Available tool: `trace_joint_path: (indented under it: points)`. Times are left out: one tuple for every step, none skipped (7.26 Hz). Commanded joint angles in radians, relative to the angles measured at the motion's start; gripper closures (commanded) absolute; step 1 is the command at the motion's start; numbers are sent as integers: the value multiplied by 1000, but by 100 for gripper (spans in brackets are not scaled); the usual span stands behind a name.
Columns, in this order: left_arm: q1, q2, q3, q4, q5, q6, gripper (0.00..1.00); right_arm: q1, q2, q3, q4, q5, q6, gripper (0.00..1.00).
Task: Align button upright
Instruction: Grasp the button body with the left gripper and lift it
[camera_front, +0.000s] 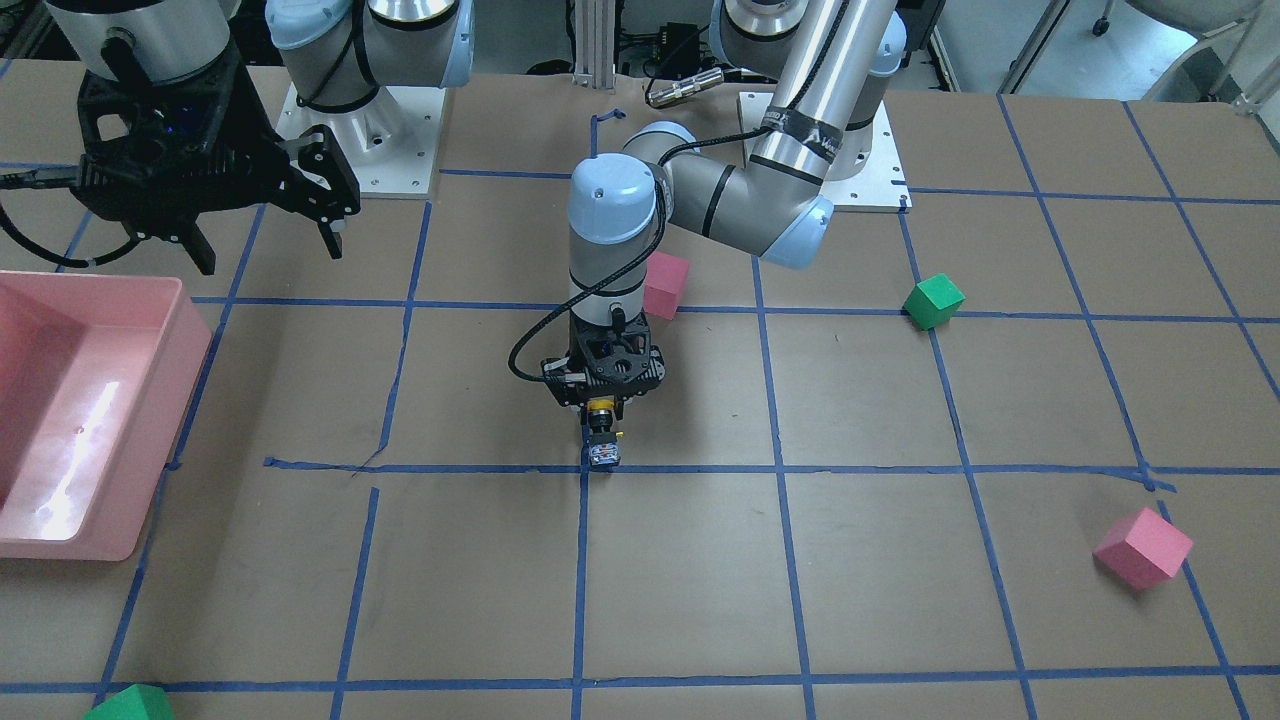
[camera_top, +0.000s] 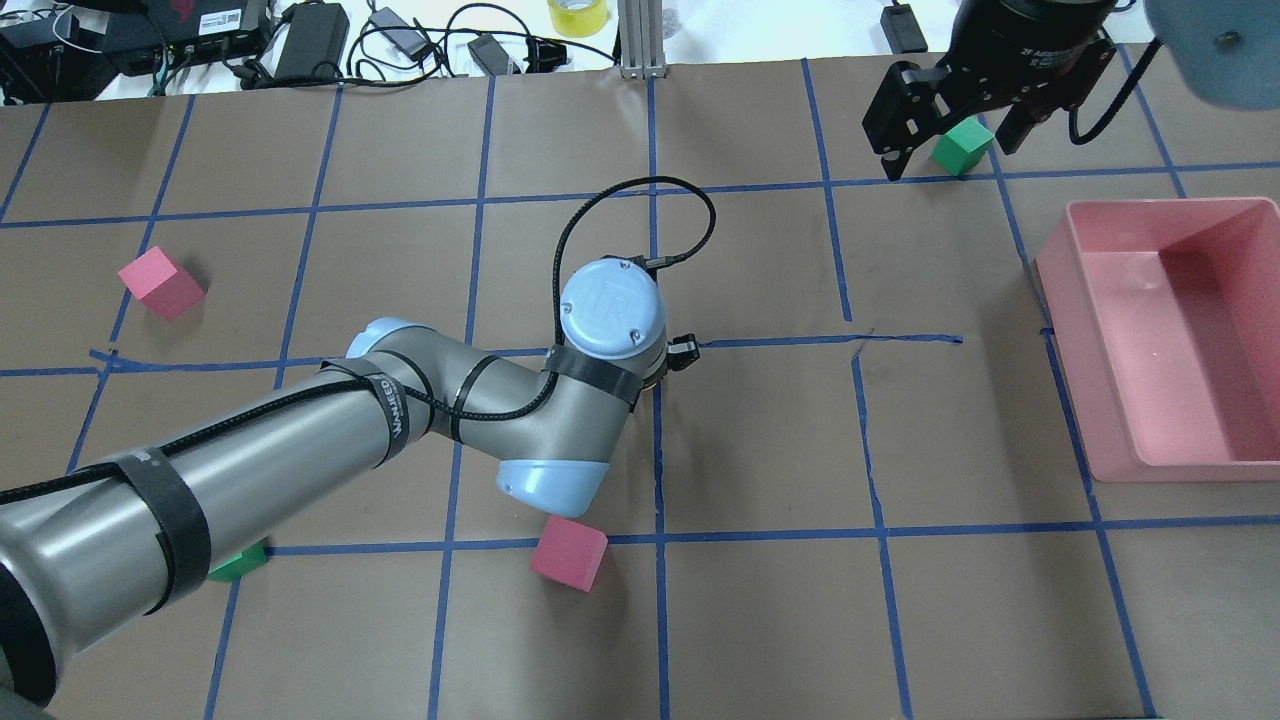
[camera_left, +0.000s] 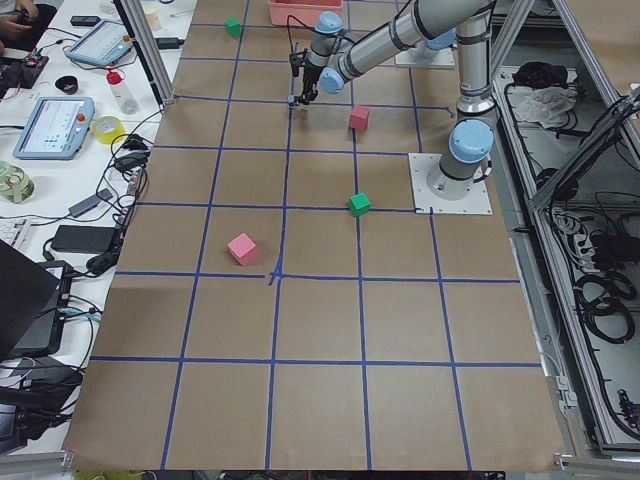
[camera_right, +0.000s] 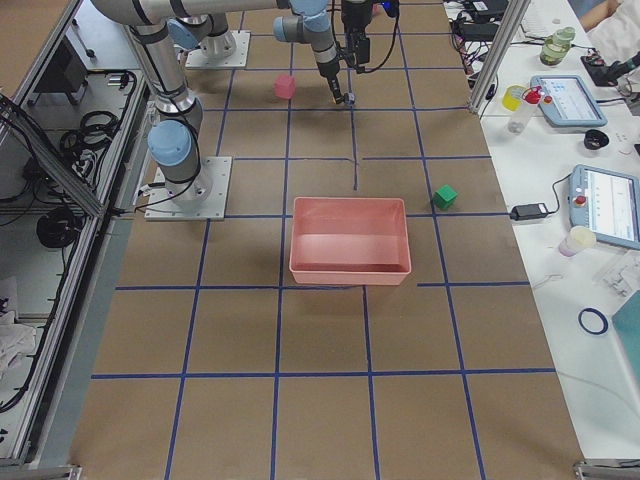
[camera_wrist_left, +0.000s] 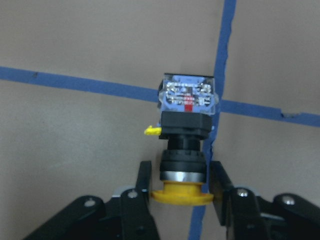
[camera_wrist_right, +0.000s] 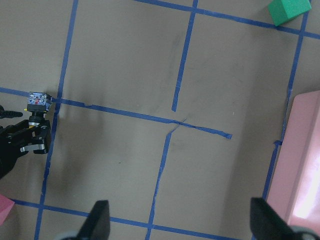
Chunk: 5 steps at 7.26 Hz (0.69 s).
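Observation:
The button (camera_wrist_left: 186, 130) has a yellow cap, a black neck and a blue-grey base. My left gripper (camera_wrist_left: 182, 175) is shut on its yellow cap, one finger on each side. In the front-facing view the left gripper (camera_front: 601, 408) points down at a slight tilt, and the button (camera_front: 603, 450) hangs cap up with its base at a blue tape crossing. I cannot tell whether the base touches the table. In the overhead view the left wrist hides the button. My right gripper (camera_front: 268, 250) is open and empty, high above the table near the bin; it also shows in the overhead view (camera_top: 950, 150).
A pink bin (camera_front: 195, 330) stands at the table's right side. A pink cube (camera_front: 665, 285) lies just behind the left wrist. A green cube (camera_front: 933, 300), another pink cube (camera_front: 1143, 547) and a second green cube (camera_front: 130, 705) lie farther off.

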Motion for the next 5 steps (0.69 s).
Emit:
trace_joint_path:
  points:
    - [67,23,39,-129,-177,-190,100,0,1,2,-1,-2,1,0]
    - [86,32,46,-199,-227,-273,100,0,1,2,-1,1,1,0]
    - [113,37,45,-227,-303,-385,100,0,2,2,-1,-2,1,0]
    - [143,37,43,-228,-409,-466,100,0,2,2,-1,-2,-1,0]
    - [164,32,37,-231,-475,-523,100,0,2,2,-1,-1,-1,0]
